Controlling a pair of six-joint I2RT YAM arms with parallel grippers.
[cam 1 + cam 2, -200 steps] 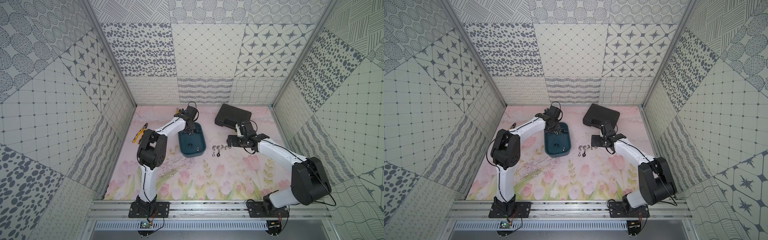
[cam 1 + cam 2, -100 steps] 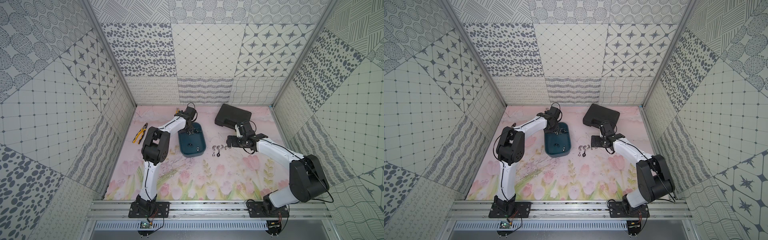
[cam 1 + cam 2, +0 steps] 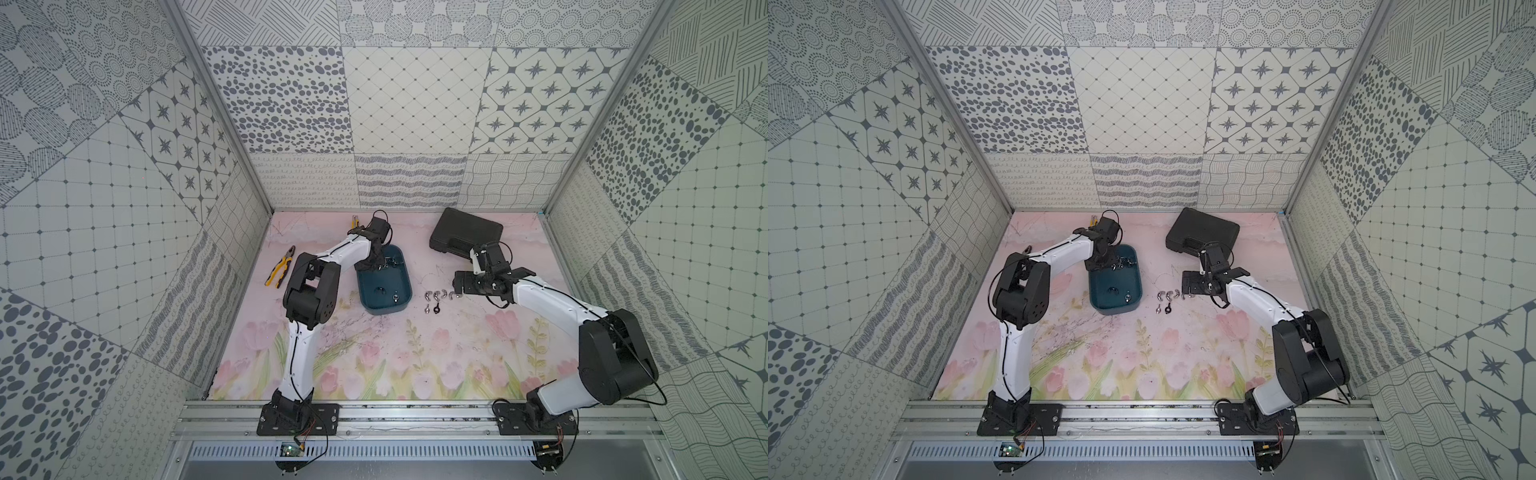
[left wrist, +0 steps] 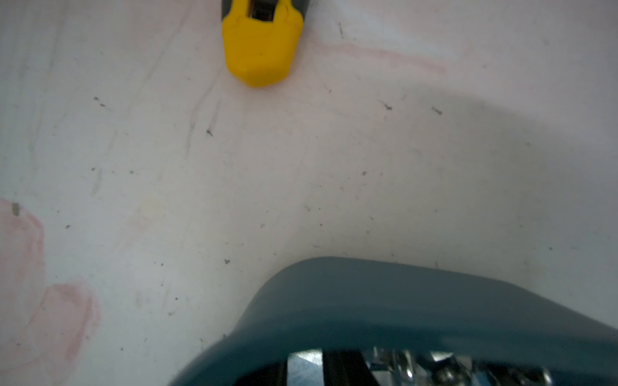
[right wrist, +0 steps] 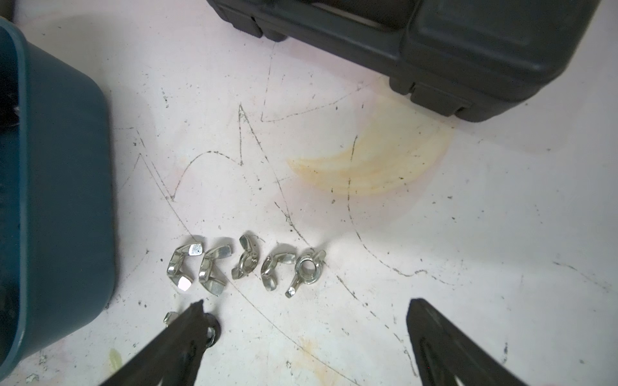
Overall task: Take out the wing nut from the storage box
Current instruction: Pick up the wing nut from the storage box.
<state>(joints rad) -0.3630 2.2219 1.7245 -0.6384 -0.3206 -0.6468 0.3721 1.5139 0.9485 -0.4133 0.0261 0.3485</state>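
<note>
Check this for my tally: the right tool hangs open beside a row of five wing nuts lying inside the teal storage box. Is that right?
Not quite. The right tool does hang open beside the row of five wing nuts, but they lie on the mat outside the teal storage box. The right wrist view shows this.

Left arm [image 3: 345, 254]: elbow folded high, white forearm stretched forward, wrist bent down. Left gripper [image 3: 376, 262] points steeply down. My jaws there hidden under wrist in both top views, slightly open, gap narrow. Right arm [image 3: 552, 299]: forearm reaches forward and inward, wrist bent down. Right gripper [image 5: 306, 302] low, jaws spread wide, dark fingers [image 5: 180, 344] well apart.
</note>
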